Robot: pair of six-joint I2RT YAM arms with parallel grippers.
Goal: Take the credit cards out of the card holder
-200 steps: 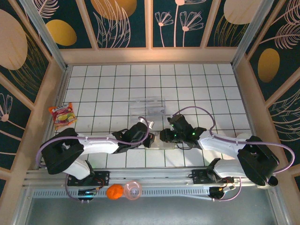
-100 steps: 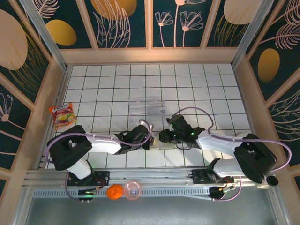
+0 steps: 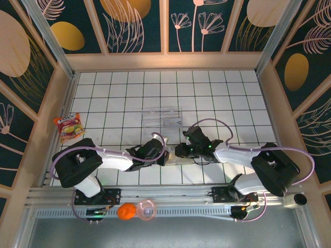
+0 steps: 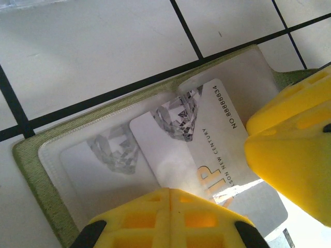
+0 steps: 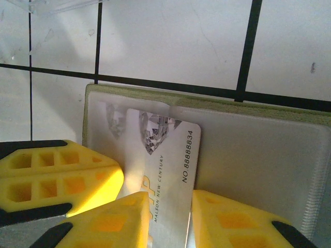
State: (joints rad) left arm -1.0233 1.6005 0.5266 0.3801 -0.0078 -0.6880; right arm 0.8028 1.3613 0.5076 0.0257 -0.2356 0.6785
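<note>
The card holder (image 3: 182, 159) lies open on the tiles between my two grippers. Its green rim (image 5: 207, 101) and pale inside show in the right wrist view. A pale credit card (image 5: 168, 165) printed with a number sticks partly out of its pocket, and my right gripper (image 5: 173, 209) is partly open around it. The same card (image 4: 209, 129) lies beside a second one (image 4: 101, 163) that sits under the clear pocket. My left gripper (image 4: 170, 206) is shut with nothing in it and presses on the holder's left half. From above, the left gripper (image 3: 164, 156) and the right gripper (image 3: 179, 151) nearly touch.
A clear plastic tray (image 3: 163, 116) stands just beyond the grippers. A snack packet (image 3: 69, 127) lies at the left wall. An orange object (image 3: 125, 211) and a pink one (image 3: 146, 209) rest on the rail in front of the bases.
Both arms' rear links have shifted slightly. The two grippers have stayed at the card holder, with the card still between the right fingers.
</note>
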